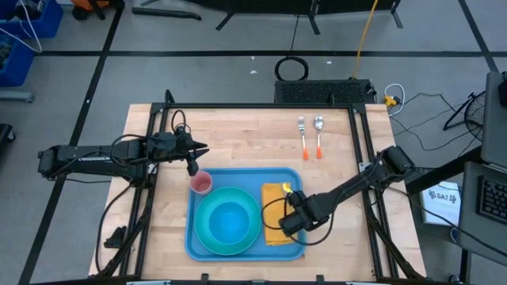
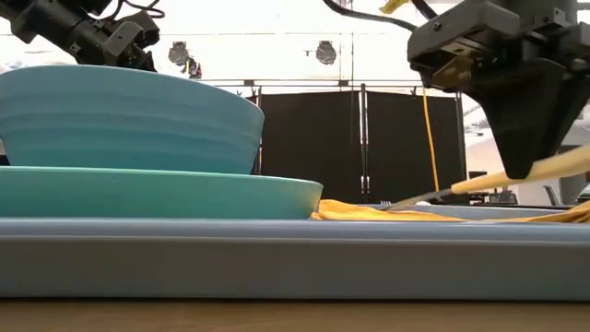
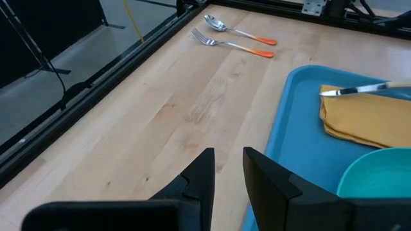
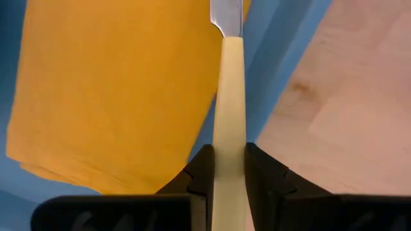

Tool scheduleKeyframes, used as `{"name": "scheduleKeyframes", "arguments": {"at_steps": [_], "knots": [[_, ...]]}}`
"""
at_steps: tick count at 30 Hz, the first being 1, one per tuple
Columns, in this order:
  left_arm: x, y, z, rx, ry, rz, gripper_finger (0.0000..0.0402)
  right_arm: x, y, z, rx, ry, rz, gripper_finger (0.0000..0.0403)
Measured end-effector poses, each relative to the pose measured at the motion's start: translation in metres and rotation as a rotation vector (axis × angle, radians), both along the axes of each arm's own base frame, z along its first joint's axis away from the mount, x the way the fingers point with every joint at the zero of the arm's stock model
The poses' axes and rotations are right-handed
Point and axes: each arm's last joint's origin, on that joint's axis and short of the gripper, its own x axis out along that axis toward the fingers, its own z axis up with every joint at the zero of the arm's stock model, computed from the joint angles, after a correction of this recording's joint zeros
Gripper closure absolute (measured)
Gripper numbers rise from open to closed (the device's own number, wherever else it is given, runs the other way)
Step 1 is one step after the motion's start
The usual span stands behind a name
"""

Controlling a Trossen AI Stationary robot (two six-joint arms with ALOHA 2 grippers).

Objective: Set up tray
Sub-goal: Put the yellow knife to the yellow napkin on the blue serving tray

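Tabletop [image 1: 245, 134] of pale wood carried everything, and the large flat rectangular blue plastic tray [image 1: 238, 176] lay at the middle of its near edge. On the tray's left half sat a round turquoise plate [image 1: 207, 229] with a turquoise bowl [image 1: 230, 222] on it; a yellow-orange folded cloth napkin [image 1: 273, 214] lay along the tray's right half. A small pink cup [image 1: 201, 184] stood in the tray's far left corner. Toward the far right corner of the tabletop, well apart from the tray, a metal fork [image 1: 302, 134] and a metal spoon [image 1: 318, 134], both orange-handled, lay side by side.

The right hand [image 1: 291, 207] hung over the napkin, clenched on the cream handle of a metal-bladed table knife [image 4: 226, 96]; in the low view the knife sloped down, its tip at the cloth. The left hand [image 1: 192, 165] hovered just beyond the pink cup, its fingers nearly together with a slim gap and nothing between them.

The step looked like laying the knife on the napkin. To do it well, the right hand should lower until the handle is level and resting along the cloth, parallel to the tray's right rim, before letting go, so the knife neither drops nor drags the napkin askew.

No brand, label or writing could be read on any tabletop item.
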Motion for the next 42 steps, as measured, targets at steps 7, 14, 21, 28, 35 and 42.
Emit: {"name": "scheduleKeyframes", "arguments": {"at_steps": [7,14,21,28,35,42], "knots": [[0.0,0.0,0.0,-0.007,-0.004,0.004,0.0314,0.007,-0.004,0.0,0.067,-0.02,-0.051,0.0355],[0.0,0.0,0.0,-0.01,-0.007,0.006,0.0314,0.015,-0.01,0.0,0.088,-0.059,-0.068,0.0355],[0.0,0.0,0.0,-0.01,-0.007,0.006,0.0314,0.014,-0.012,-0.024,0.103,-0.147,-0.08,0.0355],[0.0,0.0,0.0,-0.01,-0.008,0.007,0.0314,0.014,-0.011,-0.048,0.199,-0.282,-0.088,0.0355],[0.0,0.0,0.0,-0.01,-0.008,0.007,0.0314,0.013,-0.011,-0.048,0.18,-0.286,-0.054,0.0346],[0.0,0.0,0.0,-0.011,-0.001,0.006,0.0314,0.012,-0.011,-0.048,0.187,-0.274,-0.061,0.022]]}}
